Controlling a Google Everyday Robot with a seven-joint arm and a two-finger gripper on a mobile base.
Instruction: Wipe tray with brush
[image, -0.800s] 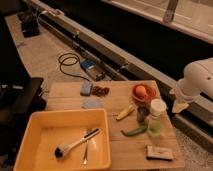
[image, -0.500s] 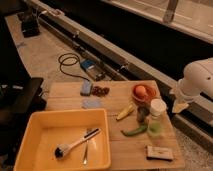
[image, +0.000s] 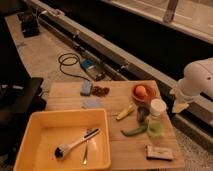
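The yellow tray (image: 66, 114) sits at the front left of the wooden table. The brush (image: 79, 142) lies inside it on a slant, dark bristle head at the lower left and pale handle pointing up right. A thin metal utensil (image: 87, 148) lies beside it in the tray. My gripper (image: 178, 101) hangs from the white arm (image: 200, 77) at the right edge of the table, beyond the items there. It is far from the tray and the brush and holds nothing that I can see.
On the table's right half stand a bowl with an orange (image: 141, 92), a white-lidded cup (image: 158, 107), a dark can (image: 142, 114), a banana (image: 125, 112), a green pepper (image: 133, 131) and a packet (image: 159, 152). A blue sponge (image: 86, 88) and grapes (image: 100, 90) lie at the back.
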